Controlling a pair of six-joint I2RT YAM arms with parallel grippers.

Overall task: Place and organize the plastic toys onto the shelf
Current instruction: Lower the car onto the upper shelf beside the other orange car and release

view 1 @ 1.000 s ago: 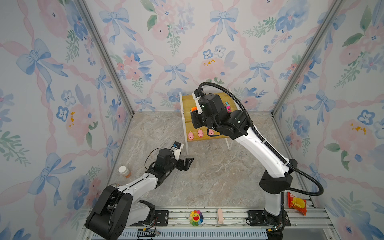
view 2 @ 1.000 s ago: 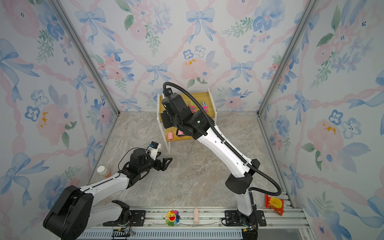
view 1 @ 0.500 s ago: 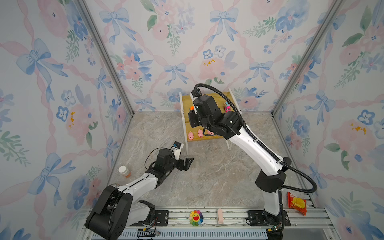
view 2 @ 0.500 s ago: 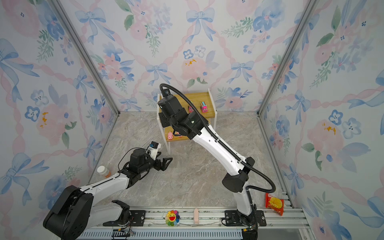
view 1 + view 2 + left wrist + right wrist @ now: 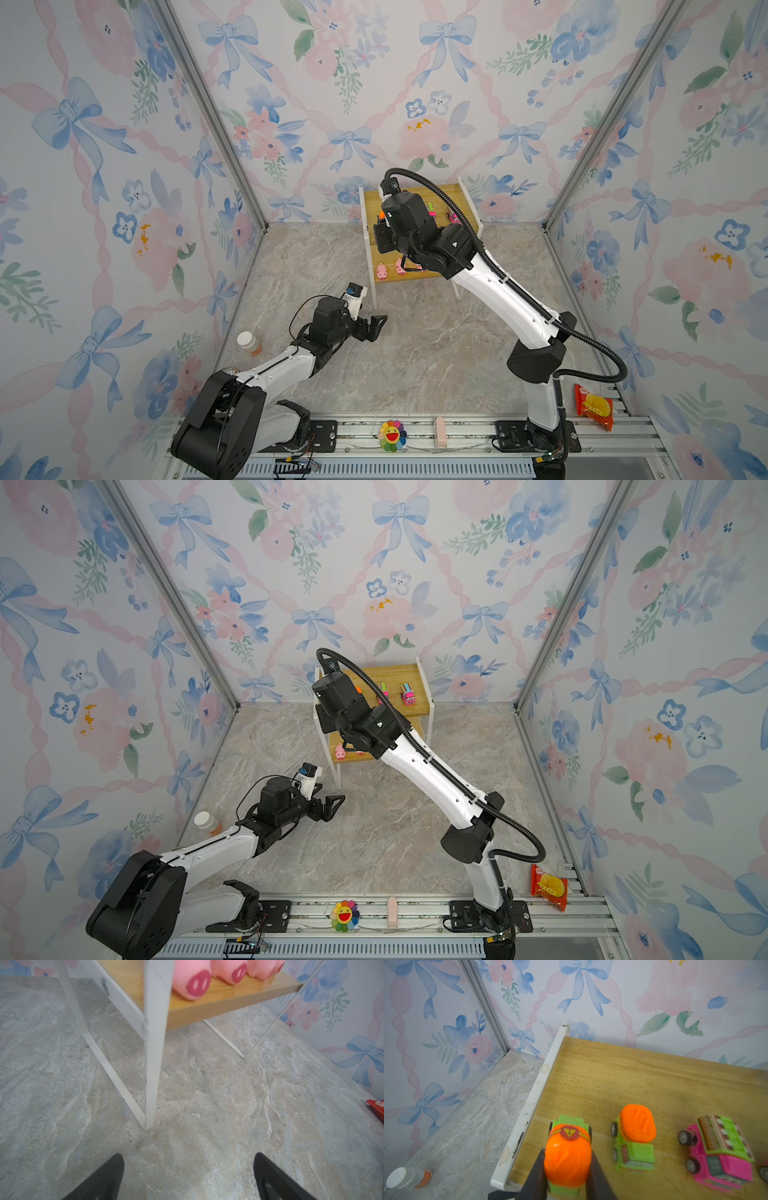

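Observation:
The shelf stands at the back wall in both top views. My right gripper is shut on an orange-topped green truck over the left end of the upper board. Beside it on that board stand a second orange-topped truck and a pink truck. Two pink trucks show in a top view. Pink pigs line the lower board. My left gripper is open and empty, low over the floor in front of the shelf's front left leg.
A white-capped orange bottle stands by the left wall. On the front rail sit a rainbow flower plush and a small pink block. A red snack packet lies at the front right.
My right arm has carried the truck slightly leftwards and down over the left end of the upper board. The left arm has not moved.

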